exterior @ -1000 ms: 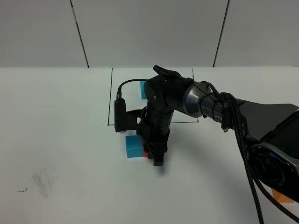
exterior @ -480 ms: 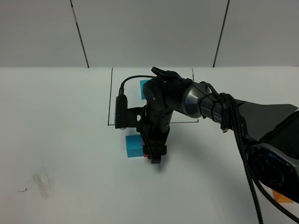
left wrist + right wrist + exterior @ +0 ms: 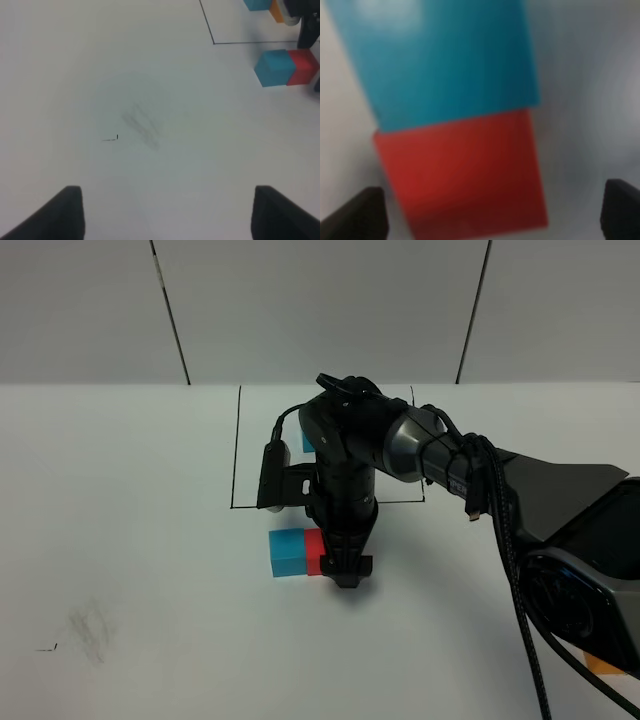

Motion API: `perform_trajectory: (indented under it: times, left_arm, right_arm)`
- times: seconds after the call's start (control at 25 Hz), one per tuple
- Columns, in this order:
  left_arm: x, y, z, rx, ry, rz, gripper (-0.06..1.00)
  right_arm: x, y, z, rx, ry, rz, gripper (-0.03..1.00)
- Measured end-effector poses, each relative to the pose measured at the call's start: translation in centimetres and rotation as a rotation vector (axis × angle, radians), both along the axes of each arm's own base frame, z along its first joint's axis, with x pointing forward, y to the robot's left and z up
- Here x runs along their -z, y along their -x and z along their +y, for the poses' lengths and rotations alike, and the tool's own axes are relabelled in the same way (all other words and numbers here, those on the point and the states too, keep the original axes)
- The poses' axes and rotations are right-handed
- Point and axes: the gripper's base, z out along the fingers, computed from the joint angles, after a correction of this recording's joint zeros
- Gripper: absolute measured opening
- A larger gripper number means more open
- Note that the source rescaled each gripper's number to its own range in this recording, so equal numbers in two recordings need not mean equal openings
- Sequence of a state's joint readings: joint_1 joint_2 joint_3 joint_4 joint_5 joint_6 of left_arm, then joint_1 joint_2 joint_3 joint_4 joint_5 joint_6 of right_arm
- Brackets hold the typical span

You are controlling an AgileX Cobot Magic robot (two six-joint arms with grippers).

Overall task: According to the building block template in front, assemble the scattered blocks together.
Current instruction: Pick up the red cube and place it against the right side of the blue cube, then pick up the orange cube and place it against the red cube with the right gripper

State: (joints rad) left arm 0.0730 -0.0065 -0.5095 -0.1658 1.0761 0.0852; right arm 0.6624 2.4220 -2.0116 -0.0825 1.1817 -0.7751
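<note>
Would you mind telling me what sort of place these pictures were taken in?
Most likely a robotics lab test bench: a white table backed by plain white wall panels, a cabled black robot arm reaching over it, and a blue cube and a red cube beside a black drawn rectangle.

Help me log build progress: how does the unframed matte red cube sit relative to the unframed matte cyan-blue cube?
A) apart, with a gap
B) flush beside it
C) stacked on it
B: the red cube sits side-on against the cyan-blue cube with no gap, both resting on the white table.
</note>
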Motion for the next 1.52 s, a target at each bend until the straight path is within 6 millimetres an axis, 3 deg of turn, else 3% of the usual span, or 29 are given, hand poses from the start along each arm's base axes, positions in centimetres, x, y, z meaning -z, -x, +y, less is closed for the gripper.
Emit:
perform_trajectory:
  times: [0.16,0.4,0.6,0.76,0.92,1.12,1.32,1.52]
  left_arm:
    - [0.0,0.0,0.0,0.000,0.000,0.000,1.00]
    - [0.0,0.0,0.0,0.000,0.000,0.000,1.00]
    - [0.0,0.0,0.0,0.000,0.000,0.000,1.00]
    - [0.0,0.0,0.0,0.000,0.000,0.000,1.00]
    - [0.0,0.0,0.0,0.000,0.000,0.000,1.00]
    - [0.0,0.0,0.0,0.000,0.000,0.000,1.00]
    - [0.0,0.0,0.0,0.000,0.000,0.000,1.00]
    - [0.0,0.0,0.0,0.000,0.000,0.000,1.00]
  right_arm:
    - [-2.1,-0.5,0.4,0.018,-0.032,-0.038,0.71]
    - [-7.4,-0.3,0.4,0.070,-0.126,-0.119,0.70]
    - [-11.7,0.0,-0.7,0.245,-0.159,-0.231,0.70]
    - [-13.8,-0.3,-2.0,0.357,-0.148,-0.323,0.70]
    - [-14.4,-1.3,-4.2,0.555,-0.173,-0.345,0.70]
    - [-12.9,-2.1,-8.3,0.769,-0.136,-0.295,0.70]
    - [-11.4,0.0,-12.5,0.854,-0.053,-0.198,0.70]
    - [-13.0,2.4,-16.9,0.934,-0.028,-0.189,0.70]
